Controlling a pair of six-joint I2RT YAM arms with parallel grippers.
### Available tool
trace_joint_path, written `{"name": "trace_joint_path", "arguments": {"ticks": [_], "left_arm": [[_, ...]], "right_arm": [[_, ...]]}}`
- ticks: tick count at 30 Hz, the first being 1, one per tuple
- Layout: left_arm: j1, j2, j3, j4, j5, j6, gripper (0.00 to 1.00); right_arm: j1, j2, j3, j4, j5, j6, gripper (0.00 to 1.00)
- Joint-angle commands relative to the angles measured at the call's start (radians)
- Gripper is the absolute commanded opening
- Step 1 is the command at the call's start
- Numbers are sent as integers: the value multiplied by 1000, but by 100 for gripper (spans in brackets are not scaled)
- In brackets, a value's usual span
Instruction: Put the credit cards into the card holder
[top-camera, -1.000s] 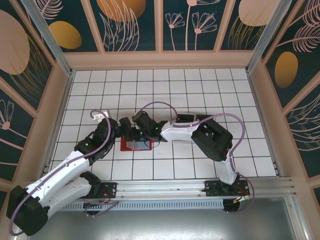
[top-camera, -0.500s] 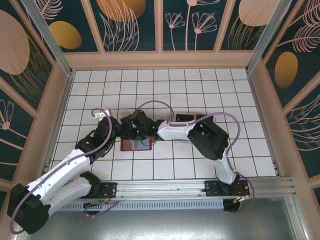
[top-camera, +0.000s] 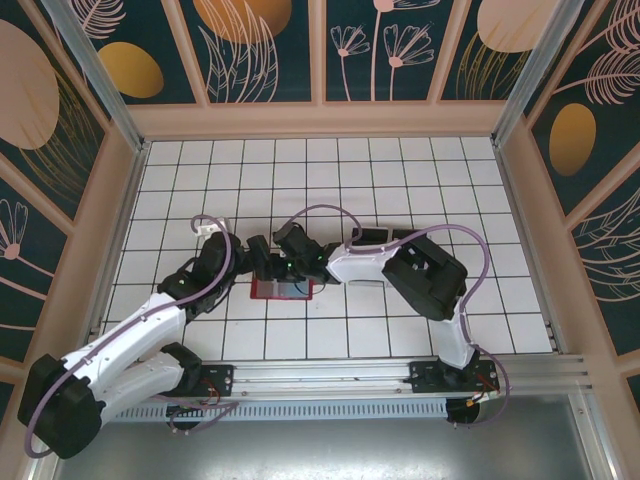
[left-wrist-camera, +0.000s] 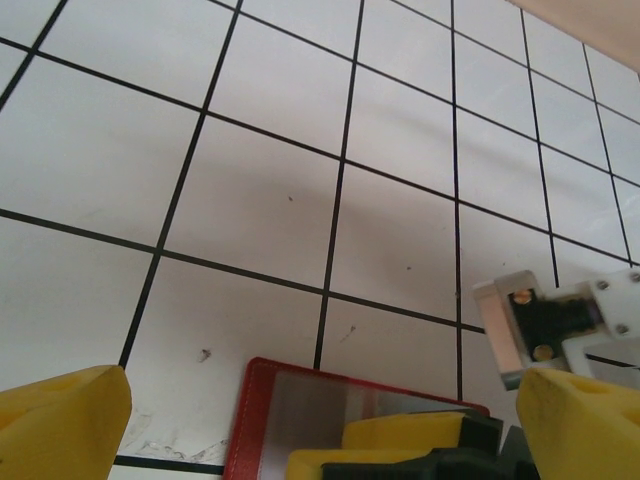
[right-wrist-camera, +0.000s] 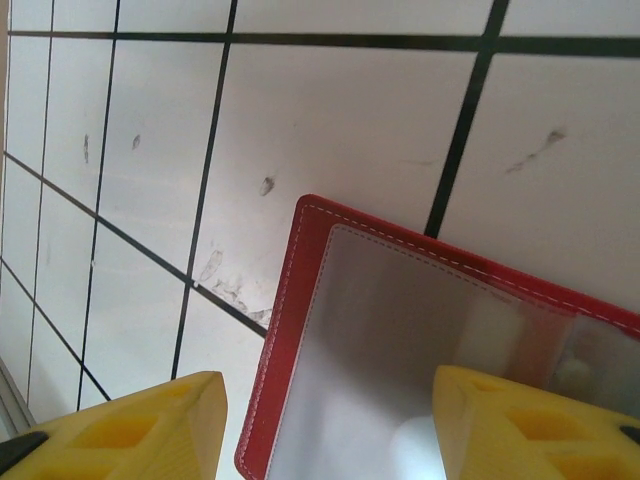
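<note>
The card holder (top-camera: 282, 291) is a flat red folder with a grey clear-window inside, lying open on the white tiles. Both arms meet just above it. My left gripper (top-camera: 257, 266) is open wide; its yellow fingertips (left-wrist-camera: 62, 422) straddle the holder's (left-wrist-camera: 262, 420) far left corner. My right gripper (top-camera: 287, 268) hangs low over the holder (right-wrist-camera: 300, 300) with its jaws apart and nothing between them but the window below. One of its yellow fingers (left-wrist-camera: 415, 440) lies across the holder in the left wrist view. The credit cards are out of view.
White tiled floor (top-camera: 400, 180) with black grout lines, boxed in by dark patterned walls (top-camera: 320, 118) on three sides. An aluminium rail (top-camera: 330, 378) runs along the near edge by the arm bases. The right arm's wrist camera (left-wrist-camera: 550, 322) sits close to my left fingertip.
Both grippers and the card holder have shifted slightly to the right. The right gripper swung left half a second ago, then came back. Neither gripper's opening has changed.
</note>
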Motion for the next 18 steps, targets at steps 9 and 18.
{"name": "trace_joint_path", "arguments": {"ticks": [9, 18], "left_arm": [[6, 100, 7, 75, 12, 17, 99], [6, 193, 79, 55, -8, 54, 99]], "right_arm": [[-75, -324, -29, -88, -9, -221, 57], [-178, -621, -170, -466, 205, -405, 56]]}}
